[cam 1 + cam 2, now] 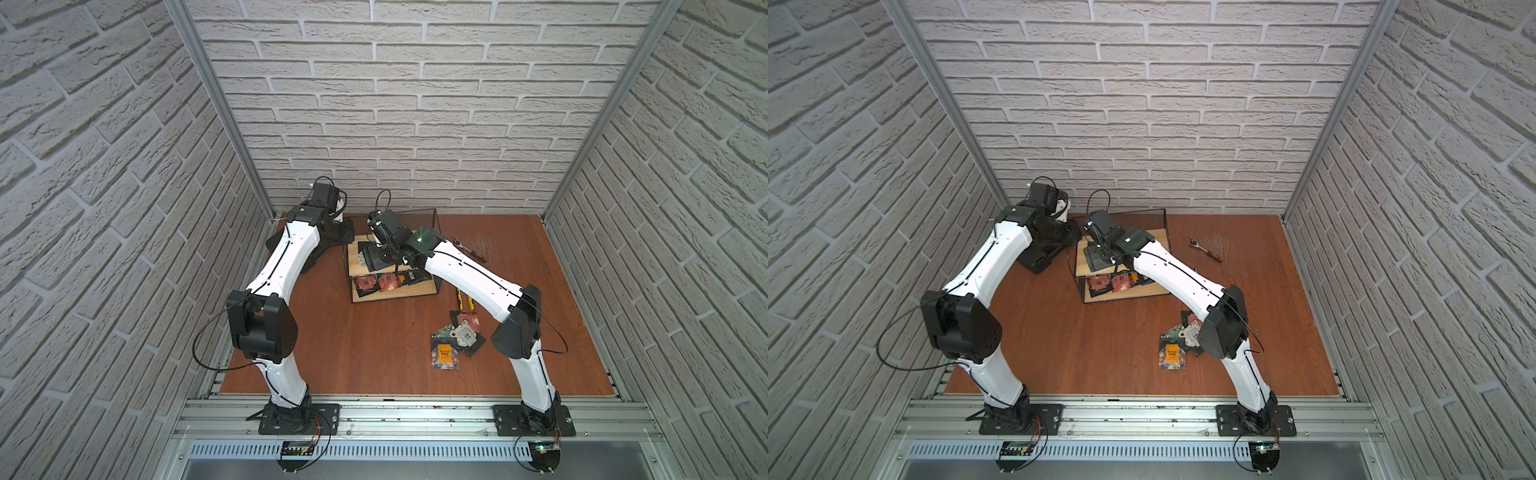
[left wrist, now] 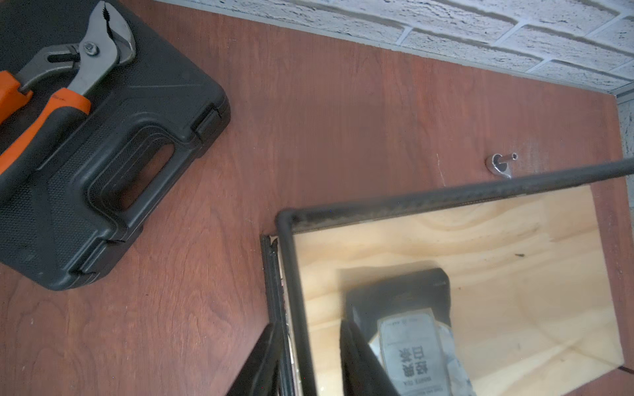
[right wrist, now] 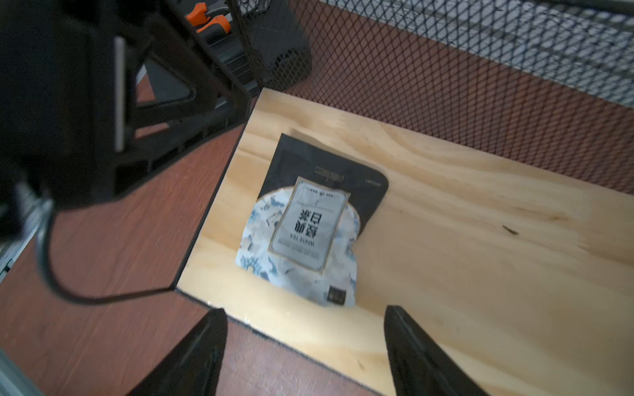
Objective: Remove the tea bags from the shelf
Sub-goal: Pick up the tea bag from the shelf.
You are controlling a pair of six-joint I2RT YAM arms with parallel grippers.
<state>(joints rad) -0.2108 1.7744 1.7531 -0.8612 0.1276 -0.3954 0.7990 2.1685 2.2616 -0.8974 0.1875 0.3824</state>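
Observation:
The shelf (image 1: 395, 296) stands at the back middle of the table. A black and white tea bag (image 3: 302, 236) lies at the left end of the top board (image 3: 446, 223). My right gripper (image 3: 305, 313) hovers open just short of it, over the board's front edge, nothing between its fingers. My left gripper (image 2: 308, 337) is open around the shelf's black frame bar (image 2: 295, 274) at its left side, beside that same tea bag (image 2: 411, 346). Red tea bags (image 1: 376, 284) lie on the lower tier. Several more tea bags (image 1: 457, 338) sit in a pile on the table by the right arm.
A black tool case (image 2: 113, 161) with orange-handled pliers (image 2: 79, 72) on it sits left of the shelf. A ratchet (image 1: 1204, 248) lies at the back right, and yellow-handled pliers (image 1: 465, 301) lie right of the shelf. Black mesh (image 3: 463, 85) walls the shelf's back.

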